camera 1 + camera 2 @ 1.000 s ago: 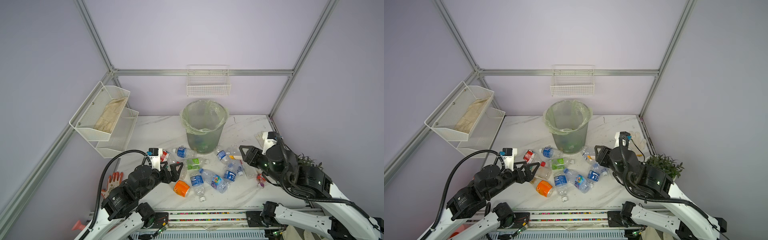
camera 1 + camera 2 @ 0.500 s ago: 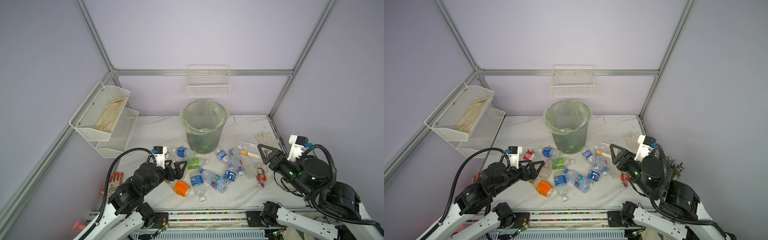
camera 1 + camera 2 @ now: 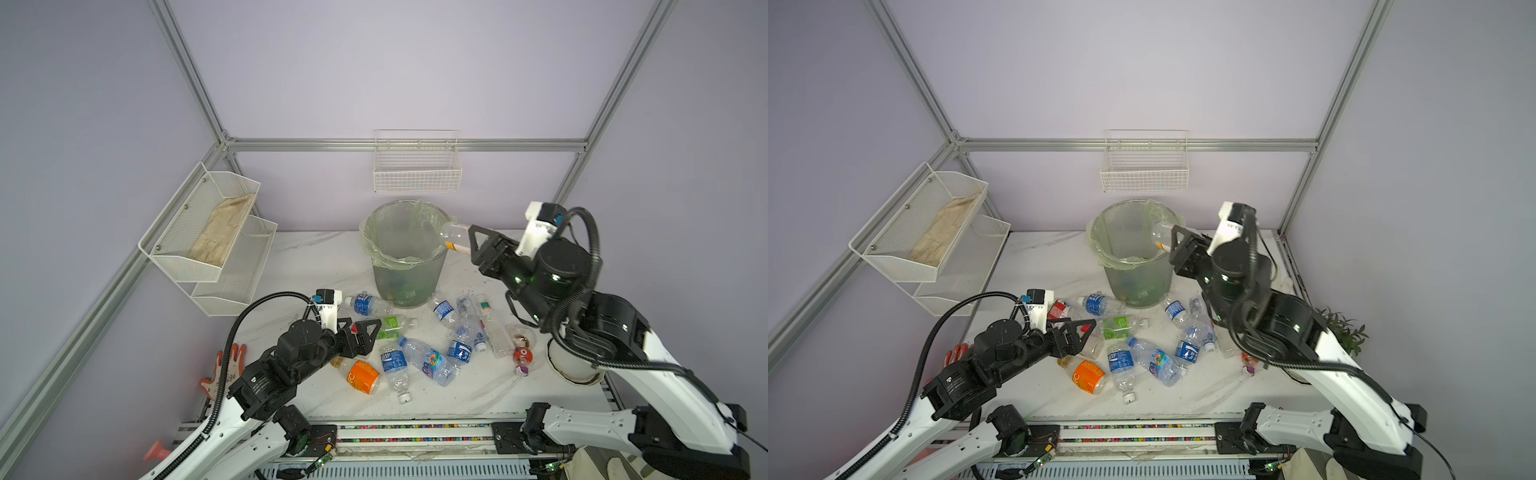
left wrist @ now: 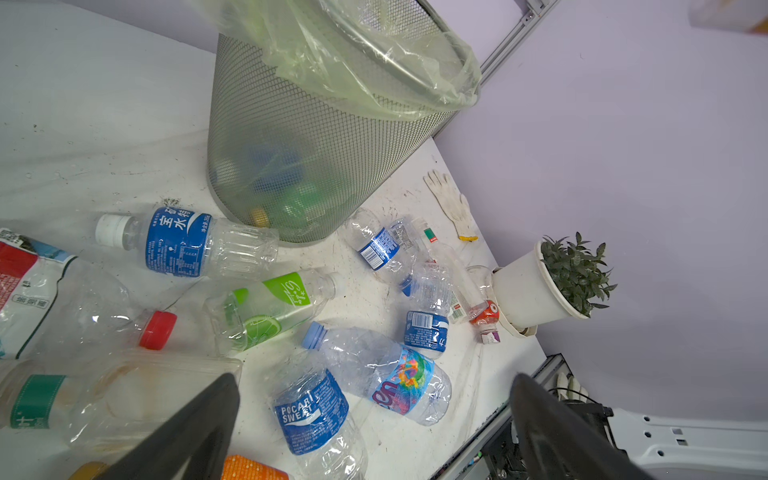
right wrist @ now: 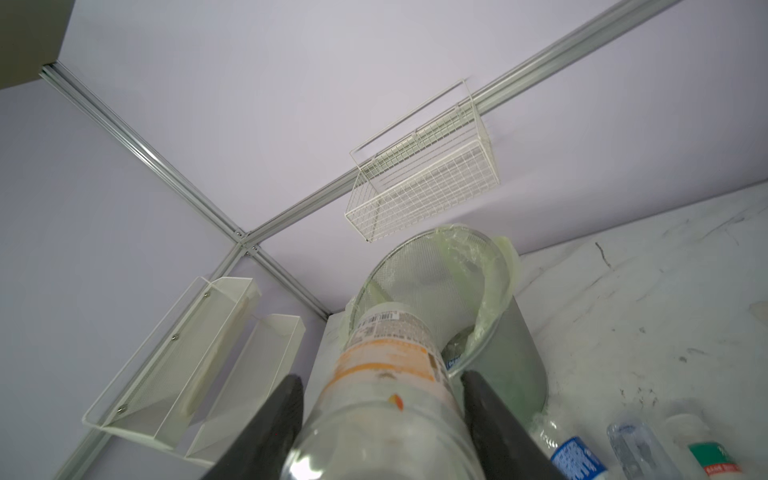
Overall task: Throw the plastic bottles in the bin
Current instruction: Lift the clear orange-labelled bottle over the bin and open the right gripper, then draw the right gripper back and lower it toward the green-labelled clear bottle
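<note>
My right gripper (image 3: 471, 240) (image 3: 1173, 243) (image 5: 380, 376) is shut on a clear plastic bottle (image 3: 455, 237) (image 5: 386, 361) with an orange and white label, held high with its far end at the right rim of the bin (image 3: 405, 257) (image 3: 1133, 266) (image 5: 498, 345). The bin is grey mesh with a pale green liner, and a few bottles lie in its bottom. Several plastic bottles lie on the table in front of it, among them a blue-labelled one (image 3: 365, 304) and an orange one (image 3: 362, 376). My left gripper (image 3: 361, 328) (image 4: 374, 380) hangs open above them, holding nothing.
A white pot with a plant (image 4: 536, 291) stands at the table's right edge, with a white glove (image 4: 451, 203) behind it. A wire basket (image 3: 417, 174) hangs on the back wall above the bin. White mesh shelves (image 3: 208, 232) jut from the left wall. An orange glove (image 3: 226, 365) lies front left.
My right arm has risen from the table with the bottle and swung back to the bin's rim. My left arm has edged forward over the bottles, still open.
</note>
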Robot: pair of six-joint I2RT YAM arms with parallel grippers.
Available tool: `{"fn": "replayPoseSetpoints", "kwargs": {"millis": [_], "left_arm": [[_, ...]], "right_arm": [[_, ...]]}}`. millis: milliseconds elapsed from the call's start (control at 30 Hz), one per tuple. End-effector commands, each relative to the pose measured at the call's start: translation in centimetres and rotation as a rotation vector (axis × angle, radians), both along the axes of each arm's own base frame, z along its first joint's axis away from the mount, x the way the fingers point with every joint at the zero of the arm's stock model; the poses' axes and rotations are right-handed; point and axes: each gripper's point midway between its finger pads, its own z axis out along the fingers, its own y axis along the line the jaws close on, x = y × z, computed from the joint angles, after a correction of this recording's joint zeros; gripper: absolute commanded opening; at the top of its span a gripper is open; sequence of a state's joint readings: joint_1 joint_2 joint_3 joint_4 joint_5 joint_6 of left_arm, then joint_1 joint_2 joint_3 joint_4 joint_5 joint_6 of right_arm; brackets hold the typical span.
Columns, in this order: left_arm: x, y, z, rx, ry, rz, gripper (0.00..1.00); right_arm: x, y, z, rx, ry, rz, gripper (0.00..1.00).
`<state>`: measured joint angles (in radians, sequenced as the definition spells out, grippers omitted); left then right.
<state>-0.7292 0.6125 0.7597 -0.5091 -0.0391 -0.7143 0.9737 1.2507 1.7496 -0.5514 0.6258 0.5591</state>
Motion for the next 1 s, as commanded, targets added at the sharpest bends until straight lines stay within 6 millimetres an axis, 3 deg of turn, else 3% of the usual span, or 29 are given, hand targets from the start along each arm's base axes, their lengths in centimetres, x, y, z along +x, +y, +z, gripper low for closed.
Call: {"fn": "replayPoseSetpoints", "kwargs": {"millis": [0, 33, 67, 100, 133, 200, 333, 500, 767, 800, 967], "left_arm": [[-0.2, -0.4, 0.6, -0.053, -0.012, -0.012, 1.00], [-0.2, -0.4, 0.6, -0.058, -0.007, -0.011, 1.00], [-0.3, -0.4, 0.7, -0.065, -0.006, -0.013, 1.00], [-0.4, -0.4, 0.8, -0.069, -0.002, -0.015, 1.00], [-0.6, -0.4, 0.9, -0.074, -0.002, -0.021, 1.00], [-0.8, -0.1, 0.8, -0.070, 0.001, -0.019, 1.00], [-1.1, 0.8, 0.5, -0.059, -0.005, 0.006, 1.00], [-1.0, 0.7, 0.0, -0.038, 0.006, 0.007, 1.00], [-0.5, 0.5, -1.1, -0.015, 0.035, 0.018, 1.00], [-0.5, 0.6, -1.2, -0.015, 0.038, 0.022, 1.00], [-0.4, 1.1, -2.6, 0.001, 0.063, 0.053, 1.00]], "right_arm": [[5.9, 3.7, -0.3, -0.185, -0.021, -0.067, 0.42], [8.7, 4.3, -1.4, -0.208, 0.024, -0.046, 0.45], [11.1, 4.7, -2.8, -0.214, 0.078, -0.016, 0.61], [12.7, 5.3, -4.2, -0.237, 0.123, 0.010, 0.87], [13.6, 5.2, -4.9, -0.277, 0.159, -0.013, 0.97], [13.5, 5.4, -5.7, -0.324, 0.203, -0.050, 0.97], [11.8, 5.8, -4.8, -0.281, 0.148, 0.014, 0.97], [8.8, 3.4, -3.3, -0.197, 0.079, 0.031, 0.97], [6.0, -0.3, -5.8, -0.234, 0.125, -0.015, 0.97], [5.3, -1.3, -5.4, -0.226, 0.114, -0.026, 0.97], [3.3, -3.8, -7.6, -0.239, 0.153, -0.057, 0.97]]}}
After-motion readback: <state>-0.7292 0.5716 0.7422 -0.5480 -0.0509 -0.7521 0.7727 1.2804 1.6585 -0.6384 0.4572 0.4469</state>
